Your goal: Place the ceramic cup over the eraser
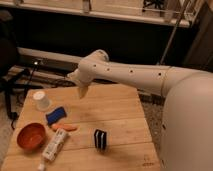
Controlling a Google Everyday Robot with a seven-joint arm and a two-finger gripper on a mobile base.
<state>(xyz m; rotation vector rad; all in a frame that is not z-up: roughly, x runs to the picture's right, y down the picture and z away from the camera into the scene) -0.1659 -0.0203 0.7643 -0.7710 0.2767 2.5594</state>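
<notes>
Your gripper (pixel 82 91) hangs over far side of light wooden table (pixel 120 110), pointing down; open or closed, can't tell. Small white ceramic cup (pixel 42 100) stands far left, apart from gripper. Blue flat block (pixel 56 115) just beside cup, nearer; orange-red round bowl (pixel 31 136) near left.

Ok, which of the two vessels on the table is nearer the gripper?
The ceramic cup, small and white, by the left edge of the table. The orange bowl lies farther from the gripper, which hangs over the table's far side.
</notes>
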